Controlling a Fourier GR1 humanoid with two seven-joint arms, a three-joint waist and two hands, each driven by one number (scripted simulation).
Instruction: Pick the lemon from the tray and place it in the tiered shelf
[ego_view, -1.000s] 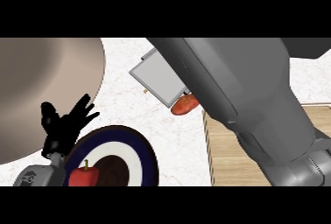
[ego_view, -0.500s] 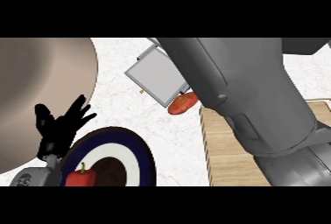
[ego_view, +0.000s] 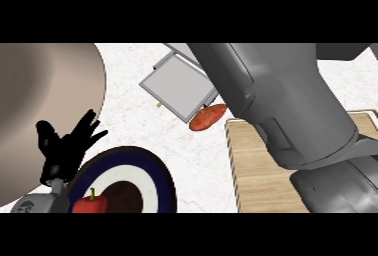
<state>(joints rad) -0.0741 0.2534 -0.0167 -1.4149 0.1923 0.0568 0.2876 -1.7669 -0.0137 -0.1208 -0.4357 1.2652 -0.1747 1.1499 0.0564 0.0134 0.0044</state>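
Observation:
No lemon shows in the head view. The grey tiered shelf (ego_view: 176, 84) stands at the upper middle, partly covered by my right forearm (ego_view: 284, 105). That forearm crosses the wooden tray (ego_view: 255, 172) at the right and runs up out of the picture, so my right hand is hidden. My left hand (ego_view: 65, 149) stays open at the left, fingers up, over the rim of a blue-ringed plate (ego_view: 159, 175).
A reddish-orange oval vegetable (ego_view: 208, 117) lies on the counter between the shelf and the tray. A red fruit with a stem (ego_view: 90, 204) sits on the plate. A large beige round surface (ego_view: 44, 110) fills the left side.
My right forearm has shifted slightly to the right over the tray. My left hand has drifted a little to the left. The objects lie where they were.

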